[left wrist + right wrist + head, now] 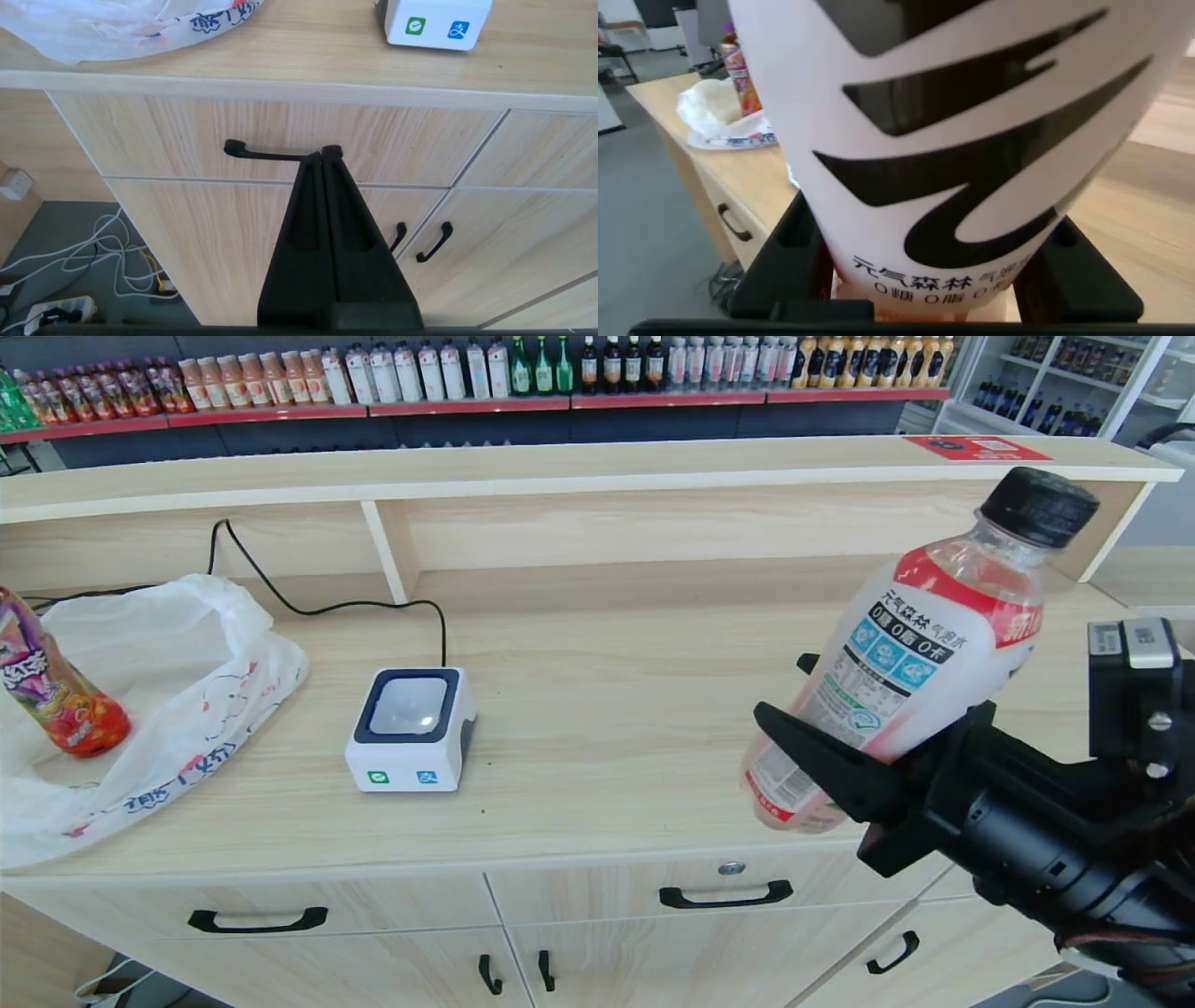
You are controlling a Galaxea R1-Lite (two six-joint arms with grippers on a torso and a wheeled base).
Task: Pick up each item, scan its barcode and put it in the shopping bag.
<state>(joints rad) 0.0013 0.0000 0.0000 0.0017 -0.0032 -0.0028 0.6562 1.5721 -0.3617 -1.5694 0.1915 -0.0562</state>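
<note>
the right gripper point(805, 702) is clamped on a pale drink bottle point(920, 644), held tilted above the right side of the counter point(607, 784), well right of the scanner point(411, 728) and the white shopping bag point(187, 709). the left gripper point(325, 154) hangs by the drawers point(168, 131), jaws pressed together.

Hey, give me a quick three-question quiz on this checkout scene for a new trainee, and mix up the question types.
1. True or false: the left gripper is open.
2. The right gripper holds: A) a can, B) a black-capped bottle, C) a carton.
3. Short answer: what lies on the shopping bag, to the robot's left of the scanner?
Key: 1 false, it is shut. 2 B. 3 a colourful drink bottle.
</note>
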